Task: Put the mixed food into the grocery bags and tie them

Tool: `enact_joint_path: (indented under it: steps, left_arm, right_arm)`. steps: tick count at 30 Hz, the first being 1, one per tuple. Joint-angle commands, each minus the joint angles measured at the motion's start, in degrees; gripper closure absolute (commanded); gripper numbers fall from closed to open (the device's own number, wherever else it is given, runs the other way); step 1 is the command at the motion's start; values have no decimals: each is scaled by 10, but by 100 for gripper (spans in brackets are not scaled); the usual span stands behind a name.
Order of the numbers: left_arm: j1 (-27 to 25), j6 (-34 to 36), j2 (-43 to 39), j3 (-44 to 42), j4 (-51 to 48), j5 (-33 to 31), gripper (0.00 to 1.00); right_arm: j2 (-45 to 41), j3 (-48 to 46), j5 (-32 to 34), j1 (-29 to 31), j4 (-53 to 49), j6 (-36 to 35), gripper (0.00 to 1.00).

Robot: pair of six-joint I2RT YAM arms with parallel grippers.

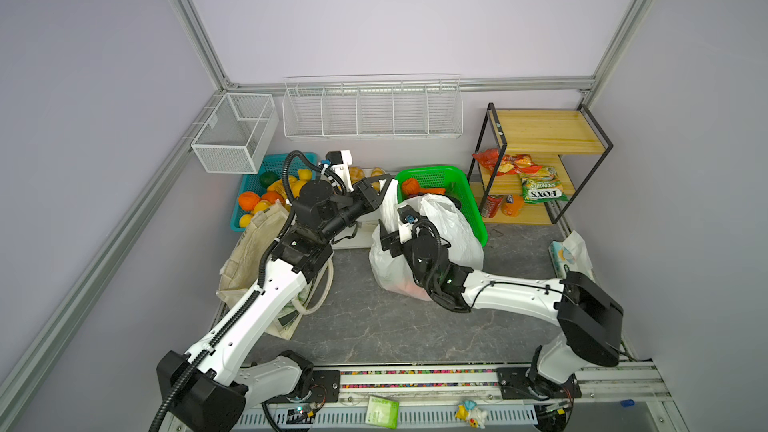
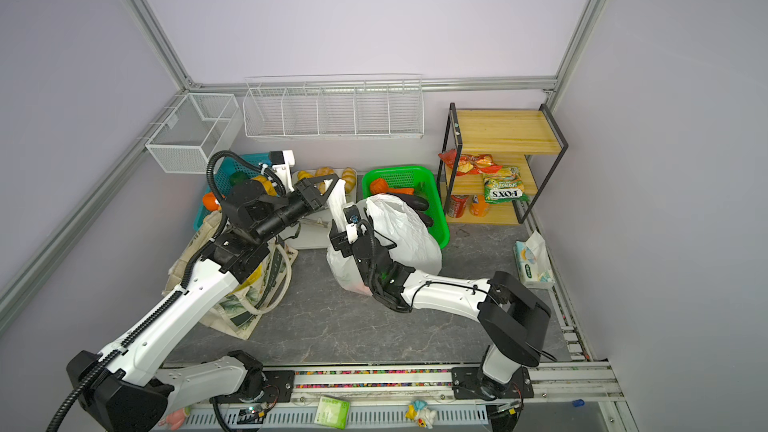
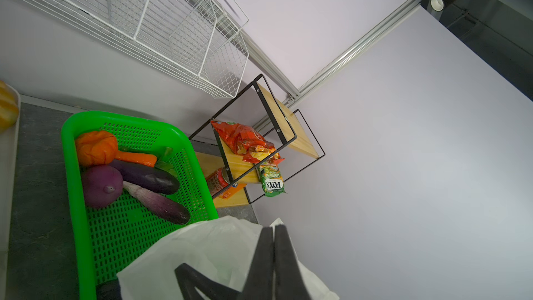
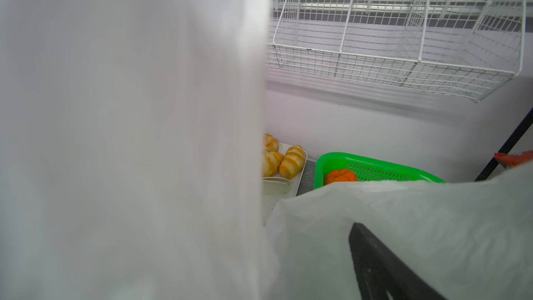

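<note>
I see my left tool (image 1: 385, 187) closed on a handle of the white plastic bag (image 1: 449, 226), which stands mid-worktop against the green basket (image 1: 476, 209), while my right tool (image 1: 384, 238) is wide against the bag.

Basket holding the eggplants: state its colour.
The basket is bright green, with a slotted mesh; it shows best in the left wrist view.

Both top views look down from above the near edge over the whole tabletop (image 1: 374, 326). Left wrist camera, close over the white plastic bag (image 3: 202, 249), faces the far-right wooden shelf (image 3: 300, 139). Right wrist camera, against that bag, faces the far wire rack (image 4: 403, 62). Both wrist views share the green basket (image 3: 68, 154).
</note>
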Motion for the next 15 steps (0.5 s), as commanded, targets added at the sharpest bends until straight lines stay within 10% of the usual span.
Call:
enact_joint_path:
  steps: [1, 15]
  left_arm:
    - [4, 28, 10, 29, -8, 8, 100]
    - [30, 45, 21, 45, -29, 14, 100]
  right_arm:
    - [-68, 40, -83, -3, -137, -35, 2]
    - [-198, 226, -293, 2, -563, -205, 8]
